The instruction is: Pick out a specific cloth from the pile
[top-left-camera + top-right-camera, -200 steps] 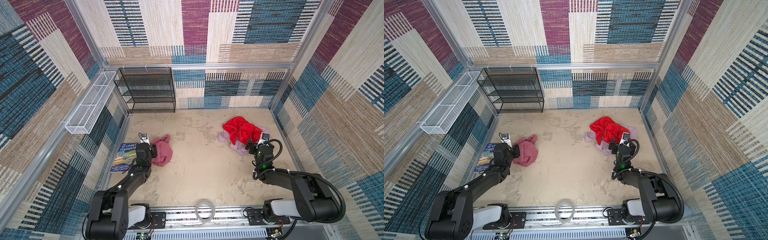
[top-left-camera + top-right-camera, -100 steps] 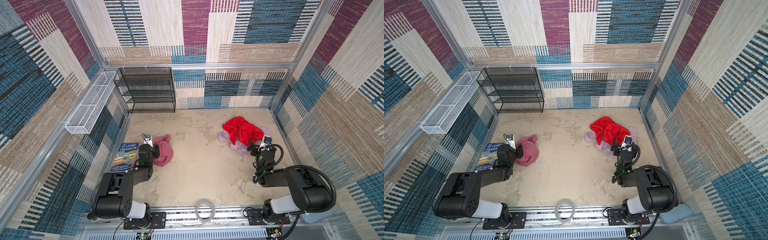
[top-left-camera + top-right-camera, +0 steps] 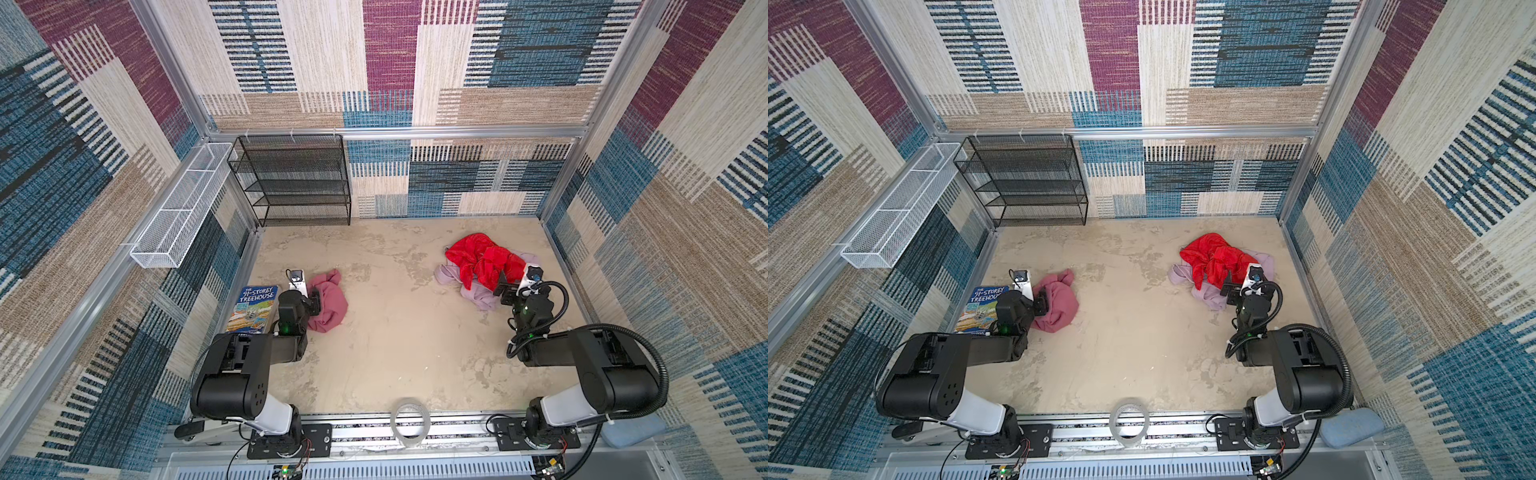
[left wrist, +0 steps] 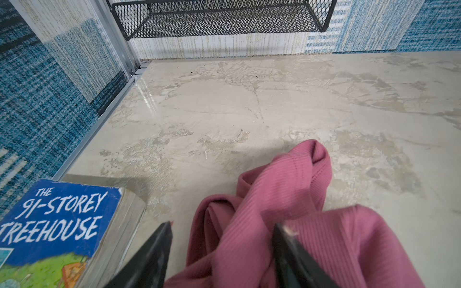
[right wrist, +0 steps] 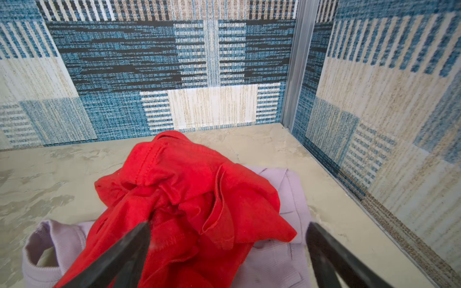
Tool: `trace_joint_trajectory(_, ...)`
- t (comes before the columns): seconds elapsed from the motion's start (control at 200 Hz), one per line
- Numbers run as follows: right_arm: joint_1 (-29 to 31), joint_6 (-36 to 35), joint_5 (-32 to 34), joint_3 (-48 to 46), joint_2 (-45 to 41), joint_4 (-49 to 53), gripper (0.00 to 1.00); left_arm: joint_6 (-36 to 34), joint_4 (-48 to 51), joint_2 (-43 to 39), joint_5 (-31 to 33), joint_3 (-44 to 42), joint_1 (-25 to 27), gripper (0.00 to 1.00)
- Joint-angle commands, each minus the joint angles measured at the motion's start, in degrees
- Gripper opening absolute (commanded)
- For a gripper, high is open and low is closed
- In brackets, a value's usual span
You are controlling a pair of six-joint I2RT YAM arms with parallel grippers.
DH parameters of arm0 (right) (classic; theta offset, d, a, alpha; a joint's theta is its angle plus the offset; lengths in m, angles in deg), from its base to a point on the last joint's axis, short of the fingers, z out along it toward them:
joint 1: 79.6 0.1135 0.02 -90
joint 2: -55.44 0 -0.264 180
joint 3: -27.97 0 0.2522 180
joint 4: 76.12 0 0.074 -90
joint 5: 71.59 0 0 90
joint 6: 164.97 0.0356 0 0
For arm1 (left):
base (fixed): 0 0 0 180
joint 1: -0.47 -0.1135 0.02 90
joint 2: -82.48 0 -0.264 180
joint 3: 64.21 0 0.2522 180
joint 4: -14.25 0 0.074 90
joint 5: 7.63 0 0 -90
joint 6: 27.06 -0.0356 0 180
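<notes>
The cloth (image 3: 330,305) (image 3: 1061,305), dusty pink and ribbed, lies crumpled on the floor at the left, apart from the pile. My left gripper (image 3: 315,301) (image 3: 1042,306) (image 4: 224,224) is low over its near edge, open. A fold of the cloth (image 4: 287,199) lies between the jaws, with bare floor showing beside one finger (image 4: 159,239). The pile (image 3: 482,262) (image 3: 1212,259) at the right is a bright red cloth (image 5: 187,187) on a pale lilac one (image 5: 274,249). My right gripper (image 3: 500,286) (image 3: 1227,286) (image 5: 228,224) stands wide open at the pile's near edge, gripping nothing.
A blue book (image 3: 253,307) (image 4: 50,224) lies against the left wall beside the pink cloth. A black mesh shelf (image 3: 291,178) stands at the back left, with a white wire basket (image 3: 183,208) on the left wall. A tape roll (image 3: 409,419) sits on the front rail.
Both arms have shifted at the elbow, still reaching out to the cloths. The grippers stay beside their cloths. The pink cloth has not moved.
</notes>
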Motion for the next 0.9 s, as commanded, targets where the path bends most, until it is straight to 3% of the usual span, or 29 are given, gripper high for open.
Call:
trace_joint_trajectory(0.0,0.0,0.2,-1.3,0.0,-0.1,-0.3,1.0,-0.3,-0.1,0.2,0.2,0.8,-0.2,0.68)
trace_joint_trajectory(0.891,0.0,0.2,-1.3,0.3,0.1,0.2,1.0,-0.2,0.1,0.1,0.2,0.9,-0.3,0.69)
